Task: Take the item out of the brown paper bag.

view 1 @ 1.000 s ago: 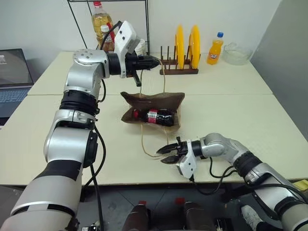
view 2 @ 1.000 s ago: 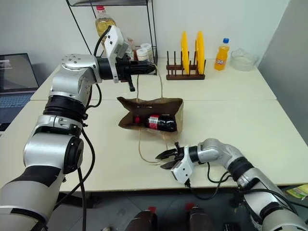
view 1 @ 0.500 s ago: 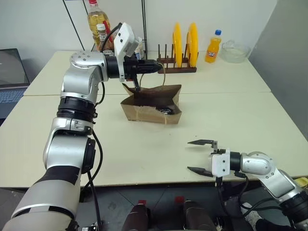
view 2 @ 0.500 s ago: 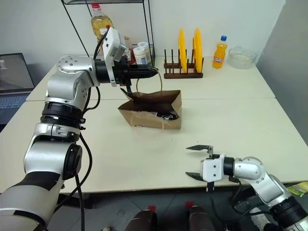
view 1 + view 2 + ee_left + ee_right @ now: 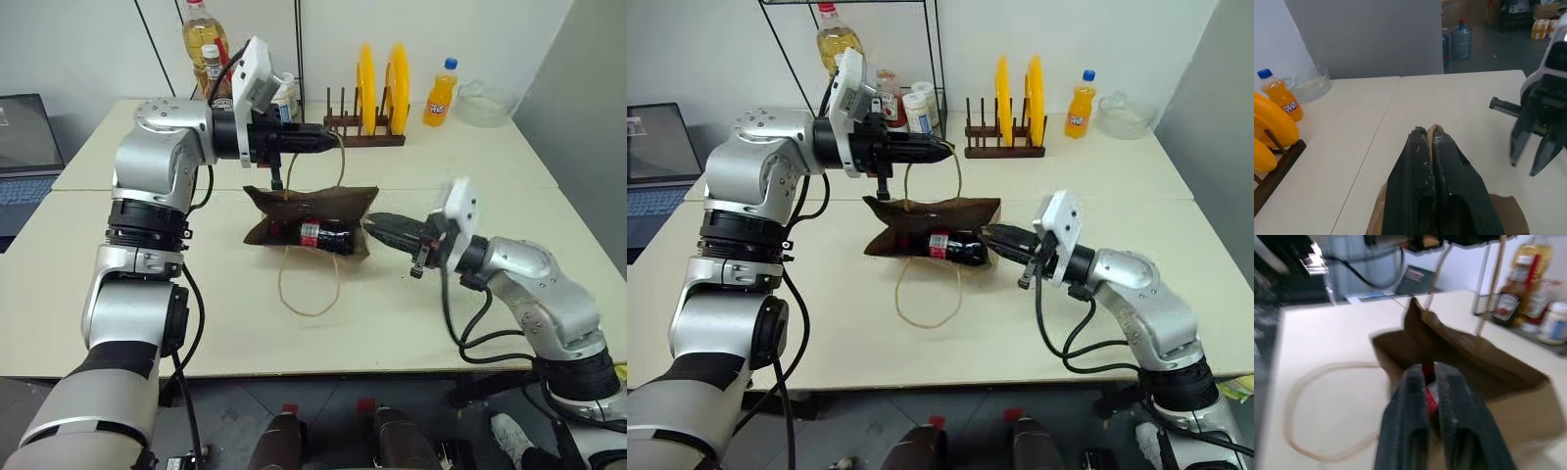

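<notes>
Left gripper (image 5: 328,140) sits at about 11 o'clock of the table (image 5: 490,166), fingers clenched on one tan loop handle (image 5: 955,181) of the brown paper bag (image 5: 312,204), holding that side of the mouth up. Bag stands near table centre, mouth gaping toward the camera; its other handle (image 5: 312,284) lies slack on the tabletop at 6 o'clock of the bag. Inside, the item (image 5: 318,235), a small cola bottle with red label, lies on its side across the bag floor. At 3 o'clock of the bag, right gripper (image 5: 377,223) points level at the bag's right end, fingers pressed together with nothing between them, tips just at the paper edge; whether they touch it cannot be told. Far back at 1 o'clock: yellow plates in a rack (image 5: 377,83) and an orange soda bottle (image 5: 439,94). Judgement: the bottle is likely rigid, moderately heavy with liquid, smooth and round, so liable to roll or slip. Best hold looks to be across the labelled waist or the neck below the cap. The paper is soft and will crumple, so the fingers must open before entering the mouth.
</notes>
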Robot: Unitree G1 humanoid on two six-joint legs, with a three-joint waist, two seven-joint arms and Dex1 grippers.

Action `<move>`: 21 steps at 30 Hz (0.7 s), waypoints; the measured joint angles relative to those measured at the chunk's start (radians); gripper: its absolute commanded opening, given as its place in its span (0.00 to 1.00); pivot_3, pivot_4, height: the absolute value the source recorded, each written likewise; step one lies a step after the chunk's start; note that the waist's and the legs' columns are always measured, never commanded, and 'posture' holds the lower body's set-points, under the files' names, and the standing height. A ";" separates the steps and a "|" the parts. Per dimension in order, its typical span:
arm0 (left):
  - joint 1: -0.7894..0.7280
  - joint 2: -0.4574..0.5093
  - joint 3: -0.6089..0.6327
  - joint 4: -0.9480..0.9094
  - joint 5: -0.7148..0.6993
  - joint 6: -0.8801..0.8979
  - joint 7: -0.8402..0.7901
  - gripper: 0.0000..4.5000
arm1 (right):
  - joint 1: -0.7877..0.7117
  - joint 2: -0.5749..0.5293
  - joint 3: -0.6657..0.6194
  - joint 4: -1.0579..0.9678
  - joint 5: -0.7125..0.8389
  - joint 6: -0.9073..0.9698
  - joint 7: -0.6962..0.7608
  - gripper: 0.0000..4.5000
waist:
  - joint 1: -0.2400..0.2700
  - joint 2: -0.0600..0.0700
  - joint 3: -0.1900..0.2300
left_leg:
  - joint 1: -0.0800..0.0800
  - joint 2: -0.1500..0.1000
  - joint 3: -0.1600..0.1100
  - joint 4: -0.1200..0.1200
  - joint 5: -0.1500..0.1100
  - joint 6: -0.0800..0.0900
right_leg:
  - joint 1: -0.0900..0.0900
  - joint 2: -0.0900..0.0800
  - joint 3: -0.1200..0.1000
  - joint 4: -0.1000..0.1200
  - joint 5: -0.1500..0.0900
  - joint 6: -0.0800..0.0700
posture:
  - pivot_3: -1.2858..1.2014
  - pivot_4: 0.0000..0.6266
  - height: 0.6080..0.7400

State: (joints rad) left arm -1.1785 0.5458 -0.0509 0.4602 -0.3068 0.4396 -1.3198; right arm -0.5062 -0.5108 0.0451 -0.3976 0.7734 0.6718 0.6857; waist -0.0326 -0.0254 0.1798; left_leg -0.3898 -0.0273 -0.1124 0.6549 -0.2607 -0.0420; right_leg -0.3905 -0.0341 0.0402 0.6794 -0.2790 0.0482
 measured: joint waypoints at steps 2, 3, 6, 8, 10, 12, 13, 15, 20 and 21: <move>0.000 -0.001 0.000 -0.001 -0.001 0.007 0.000 0.00 | -0.036 0.041 -0.003 -0.005 0.074 0.066 -0.019 0.00 | 0.000 0.000 0.000 | 0.000 0.000 0.000 0.000 0.000 0.000 | 0.000 0.000 0.000 0.000 0.000 0.000 | 0.52 0.24 1.00; 0.000 0.000 0.000 -0.001 -0.002 0.010 0.000 0.00 | -0.052 0.069 0.003 -0.004 0.085 0.084 -0.026 0.00 | -0.001 0.000 0.000 | 0.000 0.000 0.000 0.000 0.000 0.000 | 0.000 0.001 0.000 0.000 0.000 0.000 | 0.52 0.24 1.00; 0.000 -0.002 -0.001 -0.001 -0.004 0.012 0.000 0.00 | -0.098 0.160 0.069 0.027 0.066 0.085 -0.035 0.00 | -0.003 0.001 0.000 | 0.000 0.001 0.001 0.000 0.000 0.000 | -0.002 0.001 0.000 0.001 0.000 0.000 | 0.52 0.24 1.00; 0.000 -0.002 -0.001 -0.003 -0.006 0.018 0.000 0.00 | -0.115 0.220 0.118 0.085 0.011 0.042 -0.028 0.00 | -0.007 0.001 0.000 | -0.001 0.000 0.002 0.000 0.000 0.000 | -0.003 0.001 0.000 0.001 0.000 0.000 | 0.52 0.24 1.00; 0.001 0.000 -0.001 -0.017 -0.007 0.030 0.000 0.00 | -0.125 0.269 0.169 0.161 -0.053 -0.013 -0.005 0.00 | -0.007 0.001 0.000 | -0.003 0.000 0.002 0.000 0.000 0.000 | -0.005 0.001 0.000 0.002 0.000 0.000 | 0.52 0.24 1.00; 0.002 0.001 -0.001 -0.033 -0.008 0.037 -0.001 0.00 | -0.151 0.313 0.207 0.257 -0.121 -0.082 0.029 0.00 | -0.009 0.001 0.001 | -0.005 0.000 0.002 0.001 0.000 0.000 | -0.008 0.001 0.001 0.003 0.000 0.000 | 0.52 0.24 1.00; 0.002 0.001 -0.001 -0.038 -0.009 0.039 -0.002 0.00 | -0.161 0.327 0.214 0.288 -0.138 -0.104 0.039 0.00 | -0.009 0.001 0.001 | -0.007 0.000 0.002 0.001 0.000 0.000 | -0.010 0.001 0.001 0.003 0.000 0.000 | 0.52 0.24 1.00; 0.005 0.001 -0.001 -0.051 -0.010 0.051 -0.001 0.00 | -0.197 0.358 0.218 0.378 -0.183 -0.166 0.075 0.00 | -0.011 0.001 0.001 | -0.011 0.001 0.002 0.003 0.001 -0.002 | -0.015 0.002 0.001 0.005 0.000 0.000 | 0.52 0.24 1.00; 0.019 0.003 -0.001 -0.075 -0.024 0.063 -0.001 0.00 | -0.259 0.398 0.217 0.584 -0.294 -0.304 0.123 0.00 | -0.016 0.001 0.001 | -0.011 0.001 0.002 0.003 0.002 -0.003 | -0.015 0.002 0.001 0.006 0.000 0.000 | 0.52 0.24 1.00; 0.021 0.004 -0.001 -0.076 -0.026 0.064 0.001 0.00 | -0.260 0.403 0.217 0.619 -0.321 -0.330 0.124 0.00 | -0.016 0.001 0.001 | -0.011 0.001 0.002 0.003 0.002 -0.003 | -0.015 0.002 0.001 0.006 0.000 0.000 | 0.52 0.24 1.00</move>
State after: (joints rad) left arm -1.1580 0.5501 -0.0519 0.3844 -0.3329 0.5037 -1.3192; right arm -0.7666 -0.1080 0.2620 0.2209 0.4521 0.3413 0.8101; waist -0.0488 -0.0241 0.1805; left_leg -0.4004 -0.0266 -0.1103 0.6580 -0.2588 -0.0454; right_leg -0.4056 -0.0324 0.0412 0.6850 -0.2785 0.0479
